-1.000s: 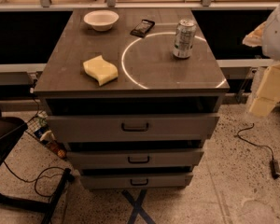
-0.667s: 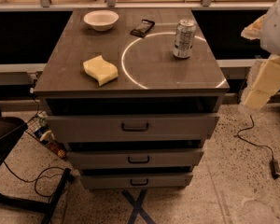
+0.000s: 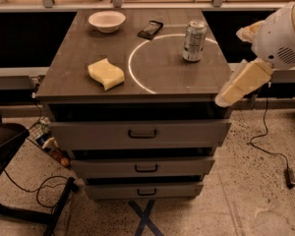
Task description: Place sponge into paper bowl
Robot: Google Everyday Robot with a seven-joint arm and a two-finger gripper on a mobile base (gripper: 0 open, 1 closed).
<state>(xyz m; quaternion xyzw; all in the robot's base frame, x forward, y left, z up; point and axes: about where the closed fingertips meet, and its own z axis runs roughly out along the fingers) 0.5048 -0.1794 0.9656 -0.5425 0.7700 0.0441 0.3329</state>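
Pincer [image 3: 226, 96] tilted down beside table [image 3: 177, 77] right corner.

gripper [image 3: 230, 93]: moved left, now just beside the table's [image 3: 177, 80] near right corner
arm [image 3: 280, 33]: reaches further in from the right

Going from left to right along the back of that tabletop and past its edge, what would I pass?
First the paper bowl → dark flat device → silver can → gripper, off the table at its right edge. The sponge lies directly in front of the bowl, so it is left unranked.
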